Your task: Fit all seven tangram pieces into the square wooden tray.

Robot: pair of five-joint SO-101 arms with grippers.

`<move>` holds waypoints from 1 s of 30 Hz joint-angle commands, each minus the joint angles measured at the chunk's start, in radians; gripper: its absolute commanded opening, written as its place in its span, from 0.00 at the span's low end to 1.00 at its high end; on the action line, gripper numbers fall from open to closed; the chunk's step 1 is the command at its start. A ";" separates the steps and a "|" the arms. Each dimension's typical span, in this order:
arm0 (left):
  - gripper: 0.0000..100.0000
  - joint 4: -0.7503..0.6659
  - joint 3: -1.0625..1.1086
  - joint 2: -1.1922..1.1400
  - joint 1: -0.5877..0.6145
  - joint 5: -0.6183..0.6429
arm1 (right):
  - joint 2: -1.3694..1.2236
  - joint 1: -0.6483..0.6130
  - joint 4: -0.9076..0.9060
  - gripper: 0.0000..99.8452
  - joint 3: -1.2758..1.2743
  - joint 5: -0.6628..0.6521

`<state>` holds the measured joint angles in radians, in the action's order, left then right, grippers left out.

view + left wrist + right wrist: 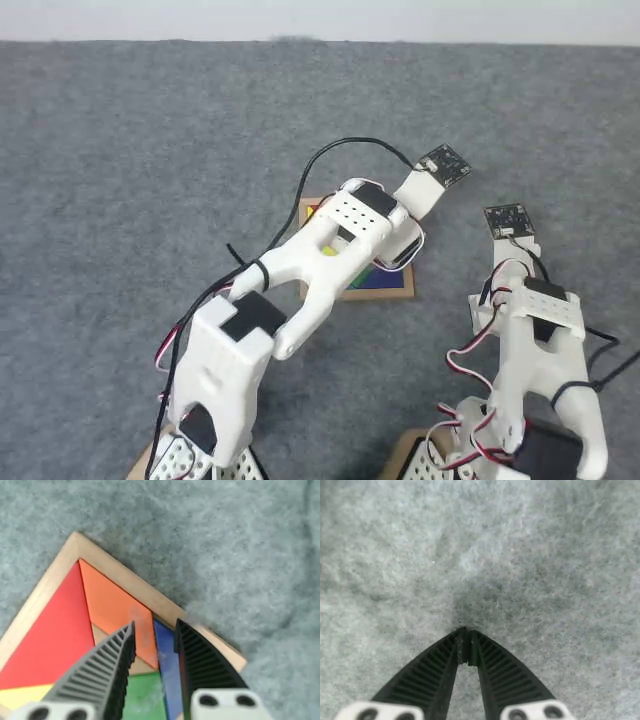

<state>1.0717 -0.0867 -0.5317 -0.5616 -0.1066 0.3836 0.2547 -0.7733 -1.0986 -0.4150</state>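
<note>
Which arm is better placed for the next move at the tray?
Left, probably. The left gripper hangs open right over the tray, above the blue piece and orange piece. The right gripper is shut over carpet, off to the tray's side.

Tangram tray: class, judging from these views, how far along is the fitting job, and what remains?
Done: the red piece, orange piece, yellow piece, green piece and blue piece lie in the tray. In hand: the left gripper hangs open over the blue piece, gripping nothing; the right gripper is shut over bare carpet. Left: a bare wood gap beside the orange piece looks unfilled; the gripper hides the rest.
</note>
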 commanded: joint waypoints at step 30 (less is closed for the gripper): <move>0.13 0.075 1.415 2.220 0.634 -0.164 | 0.595 0.015 -0.074 0.01 -0.212 0.014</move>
<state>1.0963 1.2666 1.4998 0.0261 -0.2371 0.7027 0.2593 -0.8009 -1.2306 -0.4120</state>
